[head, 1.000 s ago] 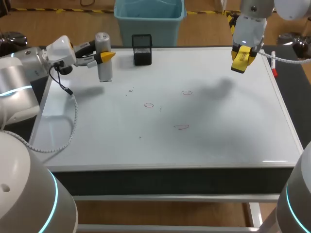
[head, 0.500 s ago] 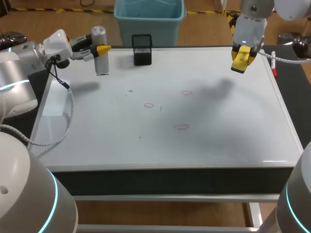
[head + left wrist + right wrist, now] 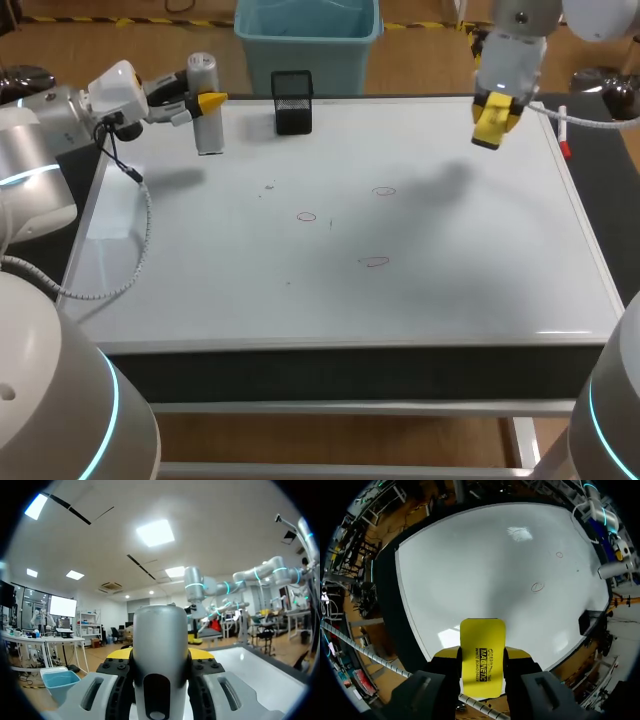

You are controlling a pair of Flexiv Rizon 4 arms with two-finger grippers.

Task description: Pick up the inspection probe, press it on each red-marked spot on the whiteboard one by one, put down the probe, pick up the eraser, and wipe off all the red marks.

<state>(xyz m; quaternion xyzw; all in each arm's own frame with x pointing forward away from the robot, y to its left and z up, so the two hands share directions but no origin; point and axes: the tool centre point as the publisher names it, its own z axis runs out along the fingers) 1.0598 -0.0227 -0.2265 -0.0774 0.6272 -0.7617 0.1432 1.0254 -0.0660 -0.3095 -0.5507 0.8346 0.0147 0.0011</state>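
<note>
- One inspection probe [image 3: 207,118], a grey cylinder, is upright over the far left corner of the whiteboard [image 3: 450,290]. My left jaws pinch it from both sides, a yellow tip against each flank in the left wrist view.
- From that wrist view the probe [image 3: 160,655] fills the middle and hides part of the board behind it. Its lower end is cut off, but it is held clear of the surface.
- One grey cable [image 3: 140,240] hangs from my left arm [image 3: 50,140] and loops over the board's left edge.
- One black mesh holder [image 3: 292,102] stands at the far edge, just right of the probe and apart from it.
- Three red marks sit mid-board, all faint: one to the left [image 3: 307,216], one farther back [image 3: 384,191], and one nearest the front [image 3: 375,262]. They are well apart from both tools.
- In the right wrist view I make out only two of them [image 3: 537,586] [image 3: 559,555].
- One yellow eraser [image 3: 490,122] is held above the board's far right part, clamped between my right jaws. In the right wrist view it [image 3: 482,657] covers the board directly beneath.
- One red marker [image 3: 565,135] lies at the tabletop's right edge, partly crossed by my right arm's cable [image 3: 595,126].
</note>
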